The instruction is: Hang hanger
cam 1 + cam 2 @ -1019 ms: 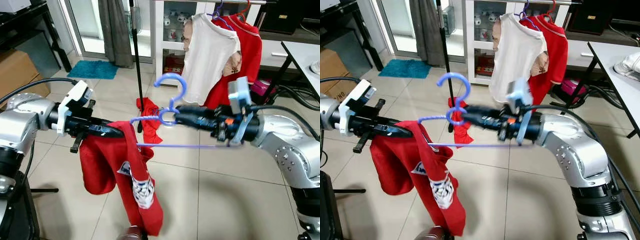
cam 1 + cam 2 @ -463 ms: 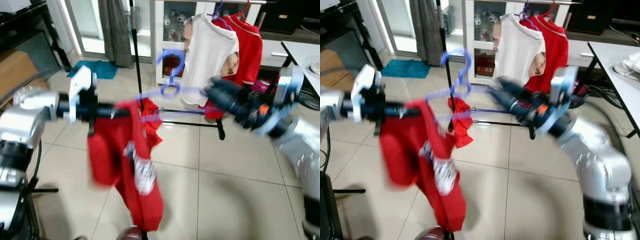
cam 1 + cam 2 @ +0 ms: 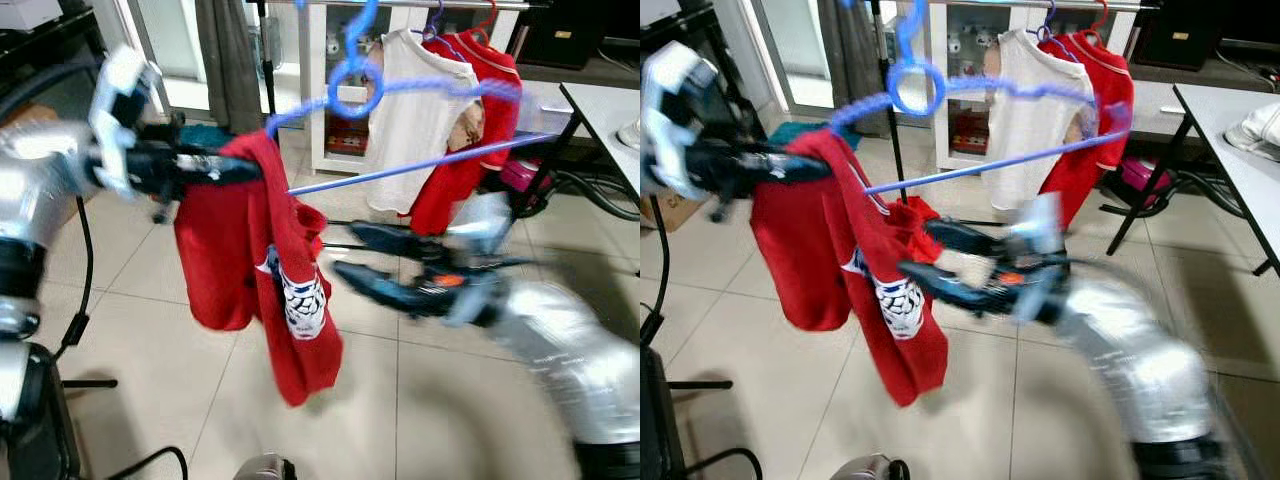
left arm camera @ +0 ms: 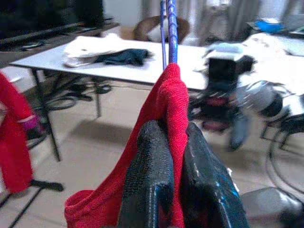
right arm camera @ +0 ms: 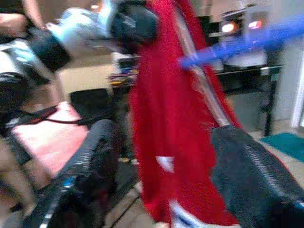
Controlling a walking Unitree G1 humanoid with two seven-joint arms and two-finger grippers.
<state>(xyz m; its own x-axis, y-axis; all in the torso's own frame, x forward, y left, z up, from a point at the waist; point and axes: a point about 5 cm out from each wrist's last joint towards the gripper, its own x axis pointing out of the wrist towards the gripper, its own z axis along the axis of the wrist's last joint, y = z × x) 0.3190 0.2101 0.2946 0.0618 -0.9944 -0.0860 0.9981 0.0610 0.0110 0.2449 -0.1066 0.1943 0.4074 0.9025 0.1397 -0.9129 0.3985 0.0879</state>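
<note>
the clothes rail (image 3: 420, 4) runs along the top edge of the head views, with a white shirt (image 3: 415, 110) and a second red shirt (image 3: 490, 100) already hung on it. nearer, the red shirt (image 3: 255, 260) droops from the blue hanger (image 3: 400, 165), whose hook (image 3: 355, 65) reaches up out of the top of the picture. the left gripper (image 3: 215, 168) is clamped on the shirt's shoulder and the hanger beneath it; the right gripper (image 3: 350, 255), blurred, sits lower with its fingers apart, holding nothing. to hang it well, the hook probably needs lifting over the rail's bare stretch beside the white shirt, kept level. the left wrist view shows cloth pinched between the fingers (image 4: 149, 175), which the head views cannot resolve.
</note>
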